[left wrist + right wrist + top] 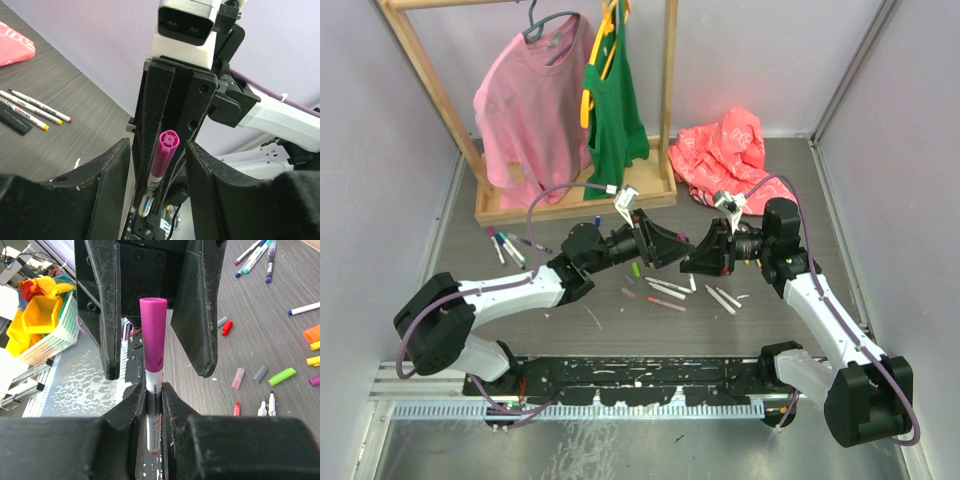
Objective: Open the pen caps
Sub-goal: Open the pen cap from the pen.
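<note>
My right gripper is shut on the white barrel of a pen whose magenta pen cap sticks out beyond the jaws. My left gripper faces it, open, with one finger on each side of the cap and gaps between. In the left wrist view the cap points at the camera between my open left fingers. From above, the two grippers meet above the table. Several loose caps, such as a green one and a red one, lie on the table.
Uncapped pens lie under the grippers and more pens lie to the left. A wooden clothes rack with a pink shirt and a green top stands at the back. A red bag is at the back right.
</note>
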You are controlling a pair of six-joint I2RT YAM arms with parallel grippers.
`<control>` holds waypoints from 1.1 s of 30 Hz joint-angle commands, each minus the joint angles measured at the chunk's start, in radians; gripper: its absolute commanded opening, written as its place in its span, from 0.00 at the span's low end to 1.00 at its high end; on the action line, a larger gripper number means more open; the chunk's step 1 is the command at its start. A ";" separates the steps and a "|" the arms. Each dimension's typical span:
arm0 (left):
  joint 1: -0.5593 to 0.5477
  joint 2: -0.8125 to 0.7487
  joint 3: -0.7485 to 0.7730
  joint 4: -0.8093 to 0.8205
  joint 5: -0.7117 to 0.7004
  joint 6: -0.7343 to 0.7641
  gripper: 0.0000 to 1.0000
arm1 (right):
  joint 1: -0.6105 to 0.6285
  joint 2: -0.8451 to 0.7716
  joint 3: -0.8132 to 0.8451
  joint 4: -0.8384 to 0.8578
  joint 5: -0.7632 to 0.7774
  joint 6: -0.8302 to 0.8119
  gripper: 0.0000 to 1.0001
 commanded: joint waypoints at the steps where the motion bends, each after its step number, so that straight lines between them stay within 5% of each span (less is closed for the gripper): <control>1: 0.003 -0.004 0.039 0.094 0.027 -0.025 0.48 | 0.007 -0.002 0.045 -0.004 -0.017 -0.022 0.01; 9: 0.004 -0.001 0.047 0.089 0.026 -0.030 0.32 | 0.012 0.004 0.046 -0.009 -0.016 -0.025 0.01; 16: 0.005 -0.003 0.082 0.019 0.041 -0.008 0.00 | 0.015 0.009 0.047 -0.014 -0.015 -0.031 0.01; 22: 0.010 -0.058 0.064 0.014 -0.012 0.067 0.00 | 0.019 0.014 0.047 -0.023 -0.012 -0.042 0.01; 33: 0.021 -0.279 0.020 0.082 -0.345 0.393 0.00 | 0.050 0.059 0.065 -0.105 0.006 -0.101 0.01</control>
